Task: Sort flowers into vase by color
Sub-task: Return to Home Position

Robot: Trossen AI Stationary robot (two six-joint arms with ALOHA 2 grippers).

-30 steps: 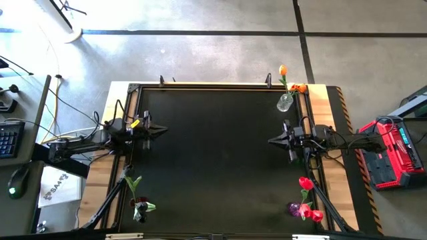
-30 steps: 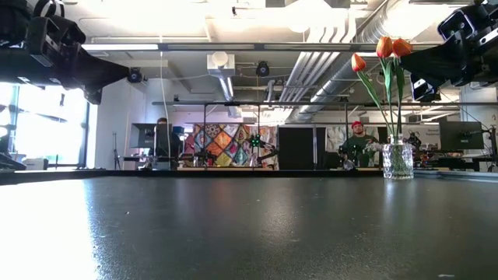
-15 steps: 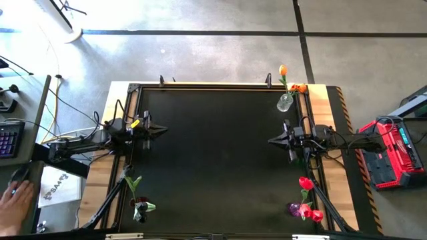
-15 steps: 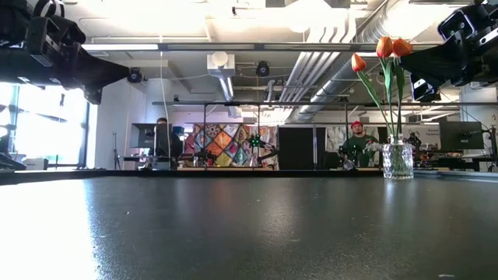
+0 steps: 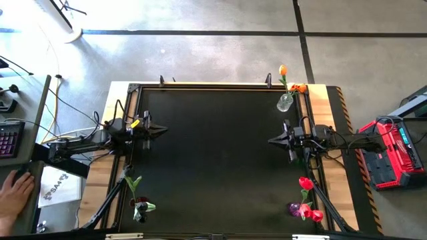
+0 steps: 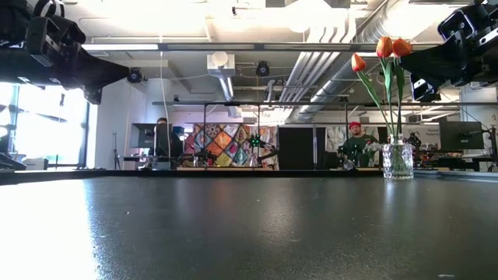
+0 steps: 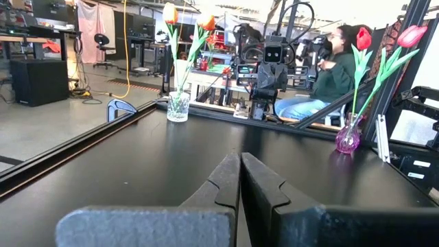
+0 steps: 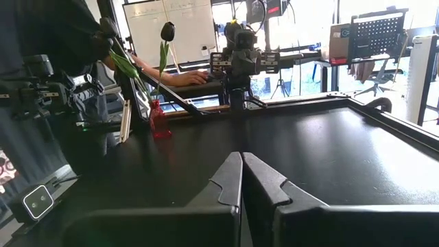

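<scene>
All the flowers stand with their stems in three vases. At the far right corner a clear glass vase (image 5: pixel 285 102) (image 7: pixel 178 106) (image 6: pixel 398 161) holds orange tulips (image 5: pixel 283 70) (image 6: pixel 385 48). At the near right a purple vase (image 5: pixel 294 209) (image 7: pixel 348 137) holds red-pink tulips (image 5: pixel 305 183) (image 7: pixel 363 38). At the near left a small red vase (image 5: pixel 139 212) (image 8: pixel 158 127) holds a dark tulip (image 8: pixel 167 31). My left gripper (image 5: pixel 163 130) (image 7: pixel 240 159) hovers level at the table's left edge, shut and holding nothing. My right gripper (image 5: pixel 270 141) (image 8: pixel 241 158) does the same at the right edge.
The black tabletop (image 5: pixel 213 160) lies bare between the two arms. A red case (image 5: pixel 392 152) stands on the floor to the right of the table. A person's hand (image 5: pixel 13 190) rests on the desk to the left of it. Other people sit in the room beyond.
Both arms and all the flowers have kept still. A person's hand has come into view on the desk to the left of the table.
</scene>
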